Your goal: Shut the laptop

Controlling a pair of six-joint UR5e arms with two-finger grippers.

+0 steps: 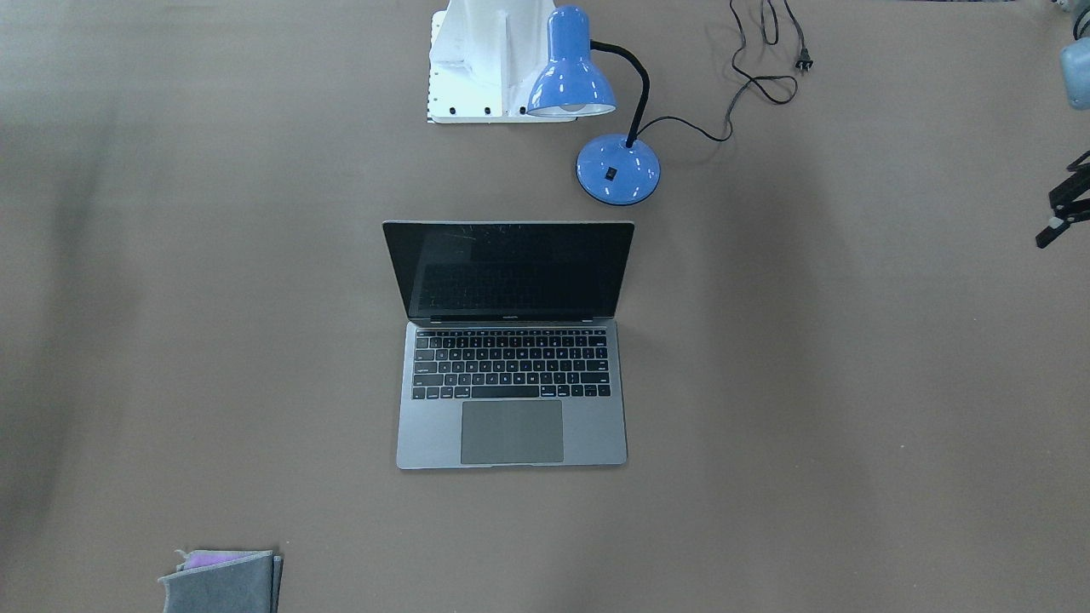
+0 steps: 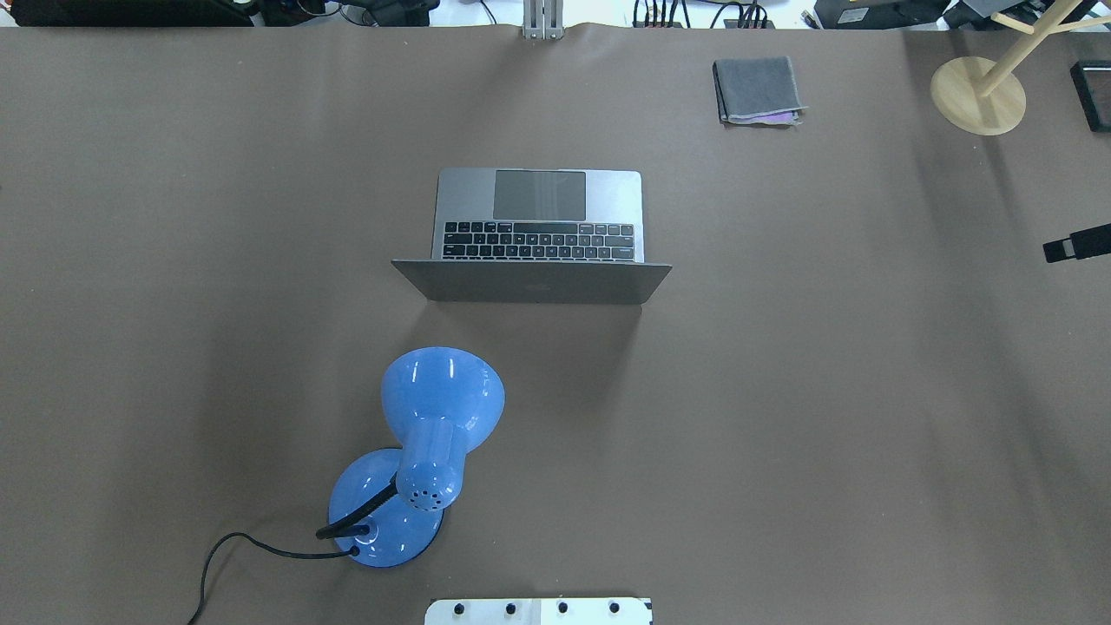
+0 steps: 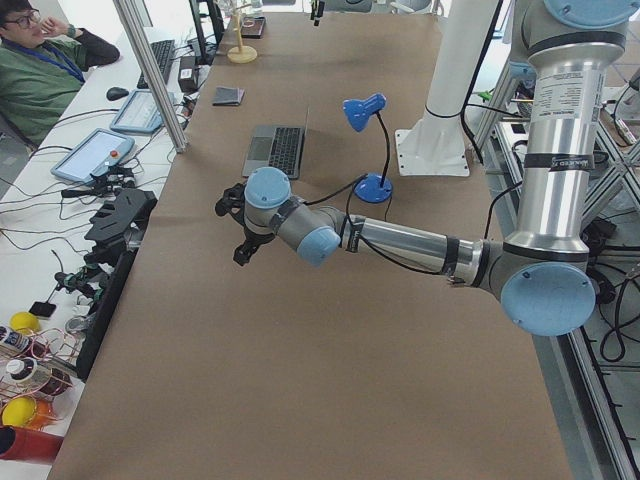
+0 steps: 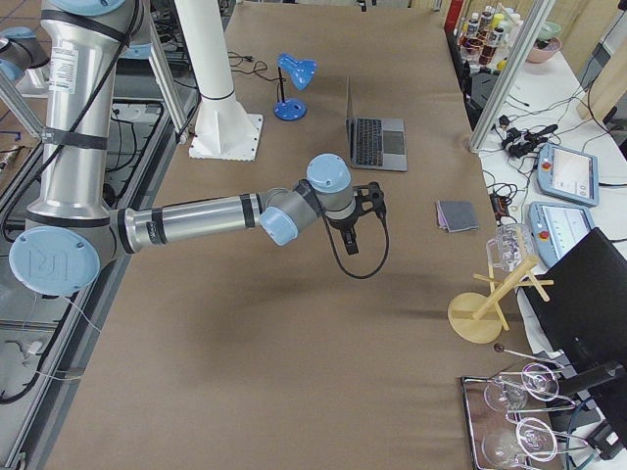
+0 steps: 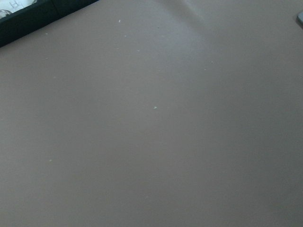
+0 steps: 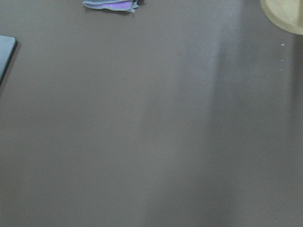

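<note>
The laptop (image 1: pixel 511 400) is a slim grey one with black keys and a dark screen. It stands open in the middle of the table, its lid upright and its back toward the robot (image 2: pixel 538 282). My left gripper (image 1: pixel 1049 221) hovers open and empty far off the laptop's side, near the table's left end (image 3: pixel 232 232). My right gripper (image 2: pixel 1063 250) is only partly in view at the overhead view's right edge. It hovers open and empty far off the laptop's other side (image 4: pixel 370 201). Both wrist views show mostly bare brown table.
A blue desk lamp (image 2: pixel 438 408) stands between the robot base (image 2: pixel 538 610) and the laptop, toward my left, its cord (image 1: pixel 758 81) trailing on the table. A folded grey cloth (image 2: pixel 758 91) and a wooden stand (image 2: pixel 978 95) sit at the far right.
</note>
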